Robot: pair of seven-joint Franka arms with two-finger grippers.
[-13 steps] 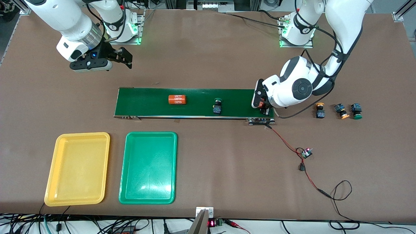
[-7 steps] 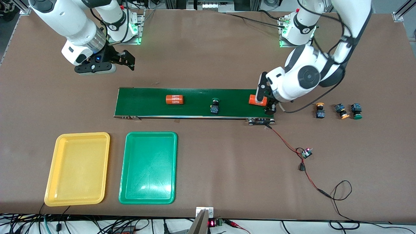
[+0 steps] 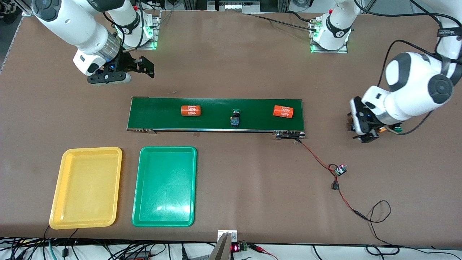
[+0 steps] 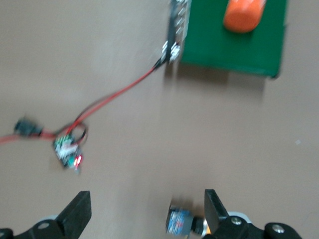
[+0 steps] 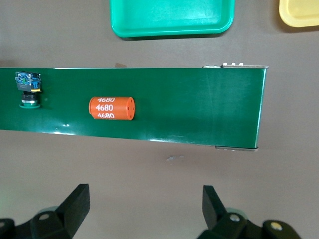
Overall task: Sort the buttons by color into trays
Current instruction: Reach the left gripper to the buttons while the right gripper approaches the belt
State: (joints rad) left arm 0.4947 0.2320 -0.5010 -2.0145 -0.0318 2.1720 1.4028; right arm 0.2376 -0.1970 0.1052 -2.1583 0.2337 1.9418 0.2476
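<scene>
One green-capped button (image 3: pixel 235 117) lies on the dark-green belt (image 3: pixel 216 108); it also shows in the right wrist view (image 5: pixel 29 88). Beside the belt's end, toward the left arm's end of the table, my left gripper (image 3: pixel 364 127) is open, high over the other buttons and hiding most of them. A green cap (image 3: pixel 397 128) and an orange bit (image 3: pixel 382 130) peek out. In the left wrist view the gripper (image 4: pixel 147 199) is open, with one blue-bodied button (image 4: pixel 180 221) close by one finger. My right gripper (image 3: pixel 142 68) (image 5: pixel 144 191) is open and empty over bare table. The yellow tray (image 3: pixel 86 187) and green tray (image 3: pixel 164 186) are empty.
Two orange "4680" cylinders (image 3: pixel 190 110) (image 3: pixel 283 111) lie on the belt. A red-and-black cable runs from the belt's end to a small circuit board (image 3: pixel 340 169) and on toward the table's near edge.
My left gripper let go of an orange cylinder on the belt and swung over to the buttons at the left arm's end. The belt's load drifted toward the right arm's end. My right gripper shifted slightly.
</scene>
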